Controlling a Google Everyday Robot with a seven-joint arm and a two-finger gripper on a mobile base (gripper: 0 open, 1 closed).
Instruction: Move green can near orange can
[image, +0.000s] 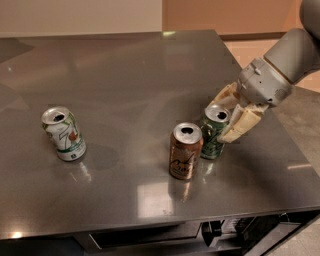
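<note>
The green can (214, 135) stands upright on the steel table (125, 75), just right of the orange can (185, 151), with a narrow gap between them. My gripper (231, 111) comes in from the right and is opening at the green can near its top. One pale finger (241, 125) lies on the can's right side, and the other finger is behind the can. The orange can stands upright and free, with its open silver top showing.
A white can with a green-and-red logo (64, 133) stands at the left of the table. The table's right edge (287, 150) runs close beside my gripper. The front edge is near the cans, with dark equipment below it.
</note>
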